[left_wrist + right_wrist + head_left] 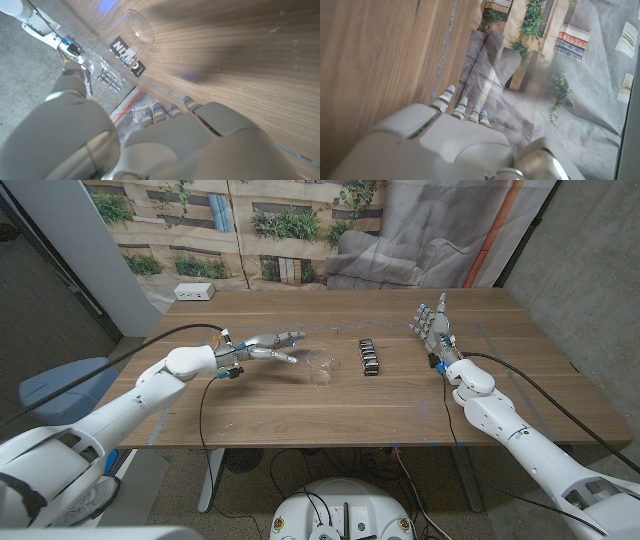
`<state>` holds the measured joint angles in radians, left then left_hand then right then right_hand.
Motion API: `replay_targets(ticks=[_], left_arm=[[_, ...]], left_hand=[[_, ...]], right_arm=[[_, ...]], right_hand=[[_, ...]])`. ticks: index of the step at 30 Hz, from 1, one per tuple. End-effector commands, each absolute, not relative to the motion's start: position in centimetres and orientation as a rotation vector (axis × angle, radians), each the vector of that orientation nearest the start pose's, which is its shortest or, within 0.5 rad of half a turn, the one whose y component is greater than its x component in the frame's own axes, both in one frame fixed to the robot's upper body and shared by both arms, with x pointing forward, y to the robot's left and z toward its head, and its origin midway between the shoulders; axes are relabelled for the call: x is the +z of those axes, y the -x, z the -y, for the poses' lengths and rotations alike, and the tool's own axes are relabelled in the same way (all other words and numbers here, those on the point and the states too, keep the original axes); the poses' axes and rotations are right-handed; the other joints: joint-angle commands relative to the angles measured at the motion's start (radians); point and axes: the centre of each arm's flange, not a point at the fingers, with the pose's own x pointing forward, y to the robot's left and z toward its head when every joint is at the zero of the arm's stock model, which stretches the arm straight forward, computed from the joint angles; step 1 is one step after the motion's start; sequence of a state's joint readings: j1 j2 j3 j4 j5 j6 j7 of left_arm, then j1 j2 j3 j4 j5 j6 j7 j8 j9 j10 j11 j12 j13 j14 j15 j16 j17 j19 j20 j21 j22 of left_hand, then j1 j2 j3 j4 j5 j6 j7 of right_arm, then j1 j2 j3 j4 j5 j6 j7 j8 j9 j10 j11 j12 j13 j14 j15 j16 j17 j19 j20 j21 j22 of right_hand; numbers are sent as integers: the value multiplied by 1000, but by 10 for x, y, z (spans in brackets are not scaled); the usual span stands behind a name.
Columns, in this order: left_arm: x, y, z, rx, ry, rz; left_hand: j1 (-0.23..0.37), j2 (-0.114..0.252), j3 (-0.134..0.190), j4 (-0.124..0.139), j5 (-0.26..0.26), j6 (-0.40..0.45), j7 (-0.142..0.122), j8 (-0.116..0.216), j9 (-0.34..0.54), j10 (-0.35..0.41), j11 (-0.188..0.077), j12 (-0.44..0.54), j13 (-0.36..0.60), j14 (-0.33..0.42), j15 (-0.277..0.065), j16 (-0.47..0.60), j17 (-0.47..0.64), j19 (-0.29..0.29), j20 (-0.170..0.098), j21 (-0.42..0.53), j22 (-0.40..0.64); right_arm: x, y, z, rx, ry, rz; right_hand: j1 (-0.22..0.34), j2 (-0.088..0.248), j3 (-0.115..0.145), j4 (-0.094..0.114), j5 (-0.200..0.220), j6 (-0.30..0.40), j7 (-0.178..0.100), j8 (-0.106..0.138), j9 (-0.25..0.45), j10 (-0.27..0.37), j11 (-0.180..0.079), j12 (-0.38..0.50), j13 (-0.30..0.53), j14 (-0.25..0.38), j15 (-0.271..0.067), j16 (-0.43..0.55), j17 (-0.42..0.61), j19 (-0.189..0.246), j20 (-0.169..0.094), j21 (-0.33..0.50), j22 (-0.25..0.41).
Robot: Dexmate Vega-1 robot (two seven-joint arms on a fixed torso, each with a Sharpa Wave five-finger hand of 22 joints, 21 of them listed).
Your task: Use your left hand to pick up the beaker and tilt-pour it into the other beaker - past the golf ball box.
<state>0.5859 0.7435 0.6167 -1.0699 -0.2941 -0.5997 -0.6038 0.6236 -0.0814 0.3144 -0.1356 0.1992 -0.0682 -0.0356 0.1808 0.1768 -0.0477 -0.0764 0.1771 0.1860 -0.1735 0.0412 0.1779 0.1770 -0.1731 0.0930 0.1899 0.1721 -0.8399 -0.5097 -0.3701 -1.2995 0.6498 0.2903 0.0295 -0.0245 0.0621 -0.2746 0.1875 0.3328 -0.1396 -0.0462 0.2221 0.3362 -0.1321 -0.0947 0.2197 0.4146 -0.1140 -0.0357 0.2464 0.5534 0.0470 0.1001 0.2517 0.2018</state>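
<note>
Head view: the beaker (pixel 319 367) at frame centre is transparent, and any contents cannot be determined. The golf ball box (pixel 369 357) beside it is too small for its markings to be read. Left wrist view: the left hand (pixel 150 140) is cut off by the lower edge, and the golf ball box's label is only partly legible.

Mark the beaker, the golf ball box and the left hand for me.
beaker (pixel 320 367): head view, on its clear wall.
golf ball box (pixel 369 358): head view, on the middle of its top.
left hand (pixel 262 346): head view, on the back of the hand.
</note>
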Motion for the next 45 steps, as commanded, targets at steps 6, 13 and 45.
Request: replay_targets(ticks=[6,13,45], left_arm=[[-7,-645,-323,-627,-658,603],[-11,-639,-324,-530,-561,614],[-40,-629,-320,-300,-224,591]], left_hand=[[-21,20,5,12,-3,-1,-2,7,2,-15,1,6,0,-40,14,6,0,-112,6,13,3],[-37,32,5,17,-6,9,-3,10,2,-13,2,10,0,-30,8,9,-1,-99,-8,15,3],[-157,153,15,71,-20,59,4,14,1,11,7,21,-3,14,-21,16,4,-36,-62,16,1]], right_arm=[[-27,-653,290,206,-42,594],[-27,-653,290,206,-42,594],[-27,-653,290,206,-42,594]], right_hand=[[2,90,-6,1,6,-7,-2,5,2,-4,-1,6,5,-4,-19,3,2,-3,5,7,5],[3,90,-6,1,6,-9,-1,5,2,-3,0,6,5,-4,-20,3,2,-3,6,7,5],[3,90,-6,1,6,-7,-2,6,2,-4,-1,6,5,-5,-20,3,2,-3,6,7,5]])
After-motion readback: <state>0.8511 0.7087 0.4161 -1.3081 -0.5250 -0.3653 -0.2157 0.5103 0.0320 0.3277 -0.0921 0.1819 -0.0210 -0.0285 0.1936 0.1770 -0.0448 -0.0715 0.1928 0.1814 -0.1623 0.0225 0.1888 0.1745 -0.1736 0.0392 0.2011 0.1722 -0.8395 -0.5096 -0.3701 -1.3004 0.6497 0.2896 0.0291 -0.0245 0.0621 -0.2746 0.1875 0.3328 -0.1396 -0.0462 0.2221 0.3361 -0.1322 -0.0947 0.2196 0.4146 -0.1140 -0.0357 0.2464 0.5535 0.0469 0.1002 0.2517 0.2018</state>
